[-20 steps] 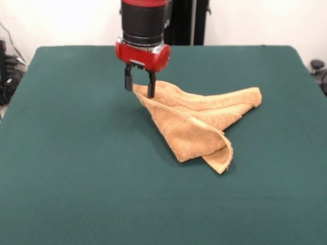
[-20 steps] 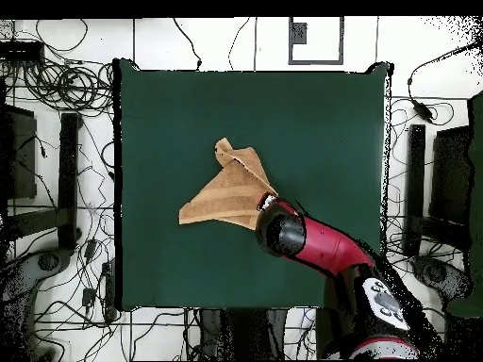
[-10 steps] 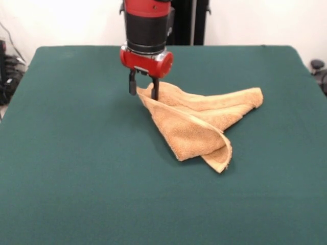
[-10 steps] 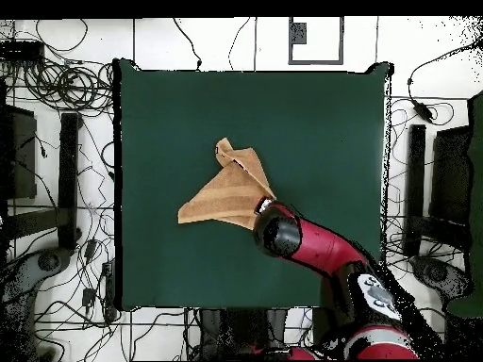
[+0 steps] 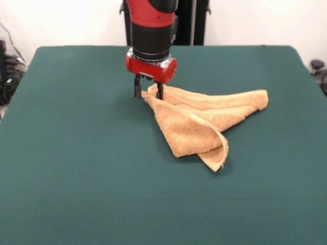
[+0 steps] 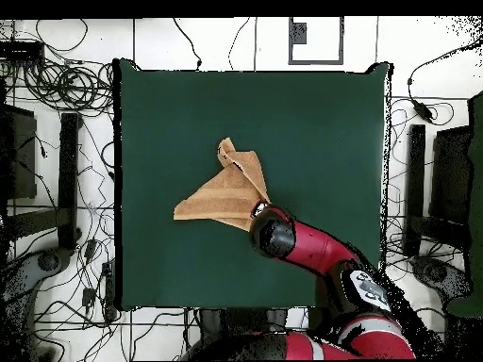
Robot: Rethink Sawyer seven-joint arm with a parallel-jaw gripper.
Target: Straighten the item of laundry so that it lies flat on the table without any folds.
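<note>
In the front view, bare green table point(image 5: 66, 168) is seen at the left, and just right of it the gripper point(image 5: 148, 92) is found low over the cloth, its two dark fingers point(image 5: 137, 88) fully open with the left-hand corner of the towel point(image 5: 196, 125) between them; the corner is not yet pinched. From that corner the towel is spread rightward near the table's middle, folded over itself in a rough triangle: one tail is drawn out to the right, and a doubled flap is laid toward the near side with its curled hem turned up. In the overhead view the towel point(image 6: 226, 193) is seen beside the wrist point(image 6: 272, 236), well clear of every table edge. The terry is judged light, limp and grippy on the felt, so dragging is likely to bunch it; a hold at a single-layer corner or hem is judged best, with the fold lifted over rather than pushed.
</note>
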